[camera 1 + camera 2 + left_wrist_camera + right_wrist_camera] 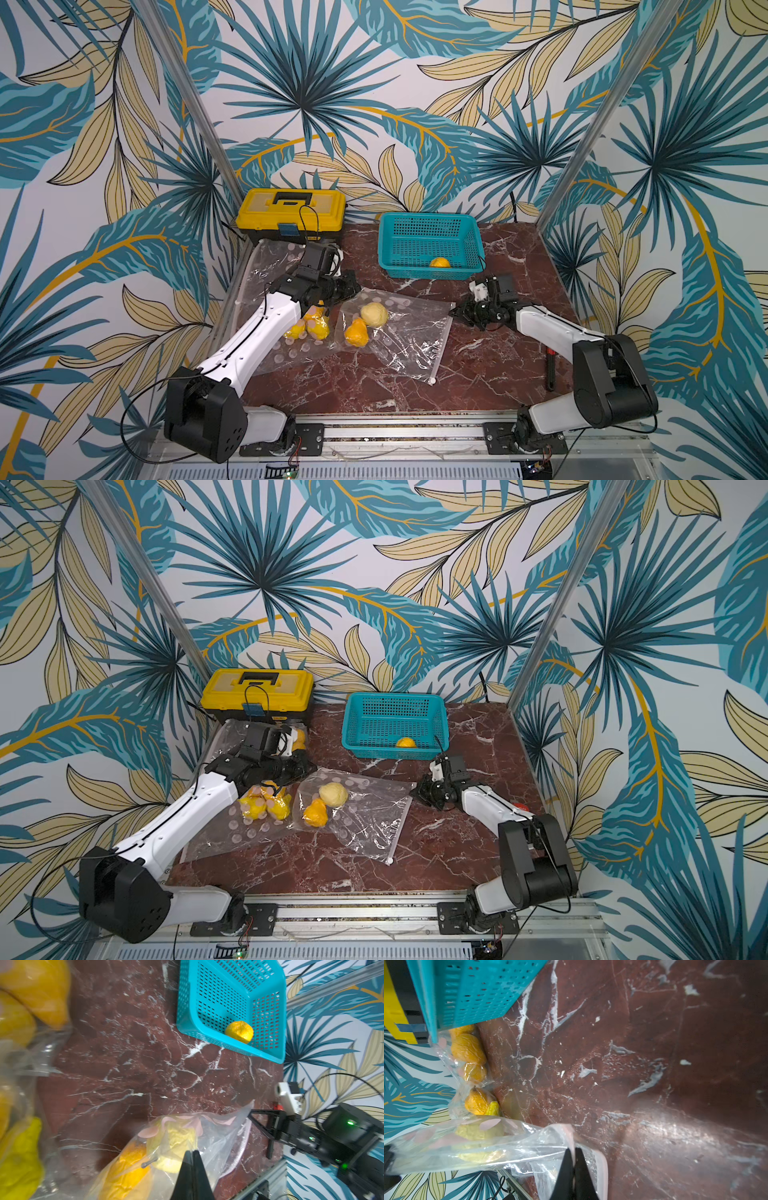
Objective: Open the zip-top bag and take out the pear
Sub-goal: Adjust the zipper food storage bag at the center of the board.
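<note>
**Status – opening stage, extraction not begun**

- Zip-top bag (409,336): its basket-side edge is raised off the tabletop (498,374), in front of the teal basket (428,274) on the robot's side.
- Pear (356,333): orange, inside the bag, at the end in front of the basket's left corner. It touches a pale round fruit (374,314) in the same bag.
- Right jaws: fully shut at the bag corner nearest the basket's right front corner. The right wrist view shows clear film and the zip strip (602,1159) pinched between them.
- Left jaws: fully shut at the bag corner in front of the basket's left side. In the left wrist view, film gathers at their tip, so they appear to pinch a fold – not certain.
- Seal: the white slider (432,380) sits at the end of the zip edge farthest from the basket. Whether the mouth is parted cannot be told.
- Basket contents: one orange fruit (439,262), not part of this bag.

**Judgement:** both holds look set. Opening the mouth and removing the pear both remain.
</note>
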Robot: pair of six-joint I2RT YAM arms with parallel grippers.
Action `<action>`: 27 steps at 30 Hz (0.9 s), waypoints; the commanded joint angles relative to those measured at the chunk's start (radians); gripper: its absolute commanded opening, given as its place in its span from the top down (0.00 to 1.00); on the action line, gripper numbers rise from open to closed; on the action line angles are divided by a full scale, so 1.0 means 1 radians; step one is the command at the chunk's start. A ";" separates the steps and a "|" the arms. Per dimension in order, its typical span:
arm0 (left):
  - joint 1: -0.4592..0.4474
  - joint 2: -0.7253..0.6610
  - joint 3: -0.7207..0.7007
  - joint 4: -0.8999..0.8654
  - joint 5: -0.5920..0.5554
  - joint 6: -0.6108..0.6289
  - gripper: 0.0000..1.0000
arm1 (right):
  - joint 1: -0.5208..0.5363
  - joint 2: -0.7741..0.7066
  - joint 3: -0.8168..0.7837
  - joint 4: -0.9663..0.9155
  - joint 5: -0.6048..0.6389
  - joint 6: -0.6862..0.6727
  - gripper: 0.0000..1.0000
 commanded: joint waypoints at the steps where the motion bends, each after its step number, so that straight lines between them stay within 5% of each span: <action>1: 0.034 -0.010 -0.006 -0.031 -0.200 0.071 1.00 | -0.017 -0.037 -0.015 -0.046 0.061 -0.007 1.00; 5: 0.046 0.082 -0.011 -0.037 -0.226 0.113 1.00 | -0.021 -0.100 -0.068 0.155 -0.070 0.031 1.00; 11: 0.063 0.243 0.067 -0.029 -0.112 0.130 1.00 | -0.023 -0.161 -0.162 0.556 -0.348 0.168 1.00; 21: 0.062 0.121 0.168 0.002 -0.004 0.102 1.00 | -0.023 -0.212 -0.151 0.385 -0.331 0.038 1.00; 27: 0.065 0.008 0.091 0.021 -0.063 0.082 1.00 | -0.027 -0.234 -0.140 0.256 -0.215 -0.025 1.00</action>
